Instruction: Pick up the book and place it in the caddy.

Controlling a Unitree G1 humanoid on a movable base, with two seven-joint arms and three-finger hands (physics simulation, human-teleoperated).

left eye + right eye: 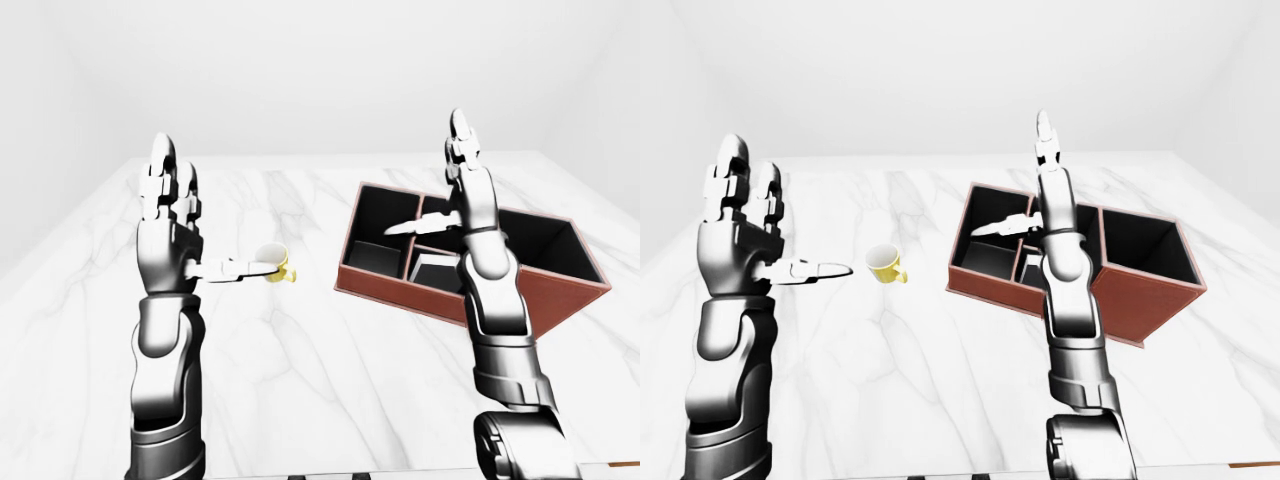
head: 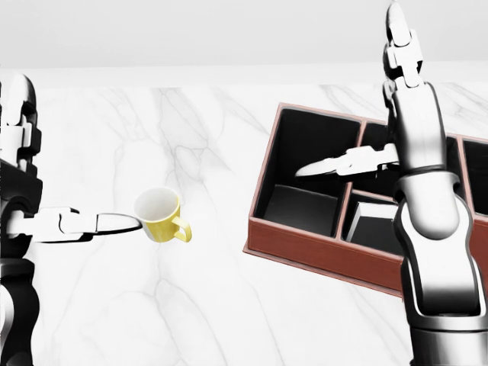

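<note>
Hovering: both hands raised, fingers spread, empty | left hand by yellow mug | right hand over caddy | book inside caddy, 3 o'clock of mug | marble bench

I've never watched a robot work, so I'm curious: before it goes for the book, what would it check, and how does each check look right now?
1. Both hands free: ok. The left hand and right hand are raised, fingers spread, holding nothing.
2. Book located: cannot tell. A white flat item lies in one compartment of the reddish-brown divided caddy; whether it is the book is unclear.
3. Caddy upright on the white marble table: ok.
4. Other things near the caddy: ok. The small yellow mug sits well left of it.
</note>
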